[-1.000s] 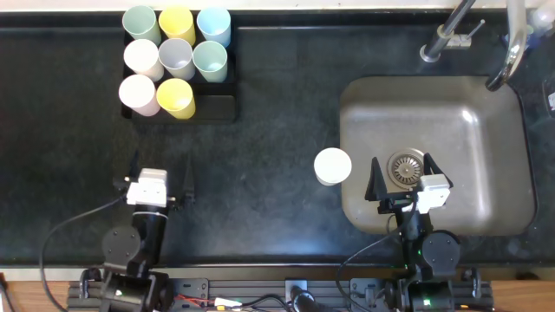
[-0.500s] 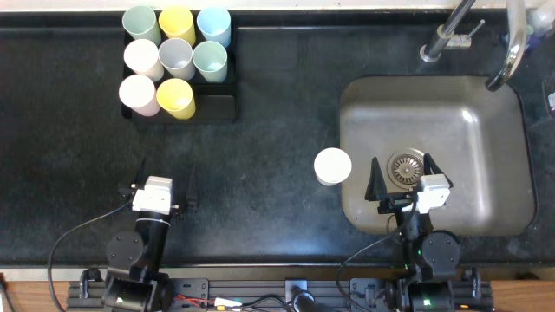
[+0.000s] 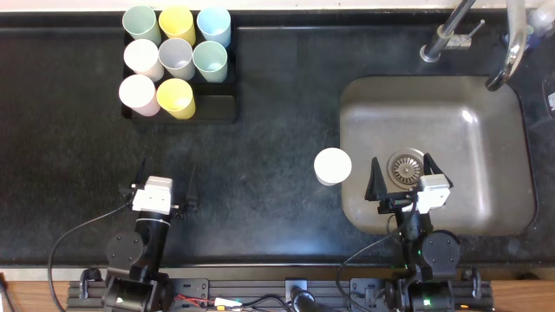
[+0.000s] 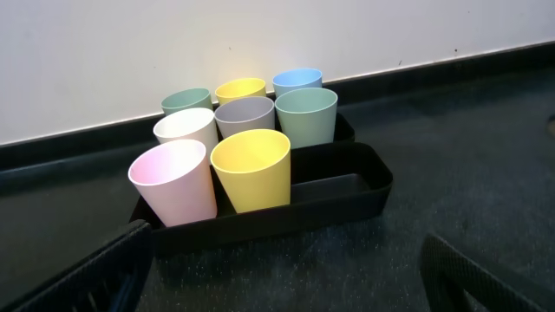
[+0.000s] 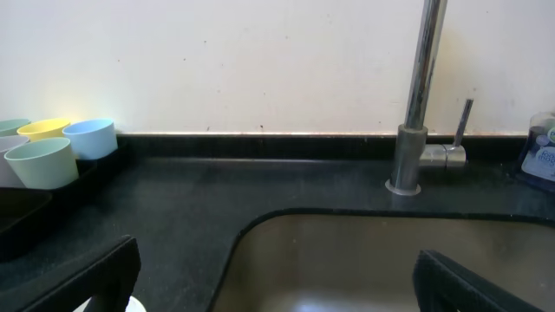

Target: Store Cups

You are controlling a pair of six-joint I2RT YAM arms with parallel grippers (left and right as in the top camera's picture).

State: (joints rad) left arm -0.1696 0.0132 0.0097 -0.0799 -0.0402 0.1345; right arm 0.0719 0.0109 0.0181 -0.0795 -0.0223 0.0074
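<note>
Loose cup: a white cup [image 3: 333, 165] stands alone on the table [image 3: 277, 208], just outside the right tool's [image 3: 401, 165] finger on the side toward the left arm, and close to the sink [image 3: 468, 113] rim. I cannot tell whether its mouth faces up.
Tray: a black tray [image 3: 217, 108] sits well ahead of the left tool [image 3: 165, 172], near the back wall, squarely in that tool's line of sight.
Stored cups: eight stored cups [image 3: 176, 56] stand upright, in shared rows, close together and steady.
Free slot: the space in the front row beside the yellow cup is bare, probably the place meant for the white cup.
Left tool: jaws spread wide, holding nothing, well above the table and facing the tray.
Right tool: jaws spread wide, holding nothing, hanging over the sink by the drain [image 3: 405, 166], facing the faucet [image 3: 451, 30].
Step in hand: the pick-up is not yet begun; the white cup is untouched.
Next move, as I judge it: the right tool is nearest and would need to swing sideways to bracket the cup.
</note>
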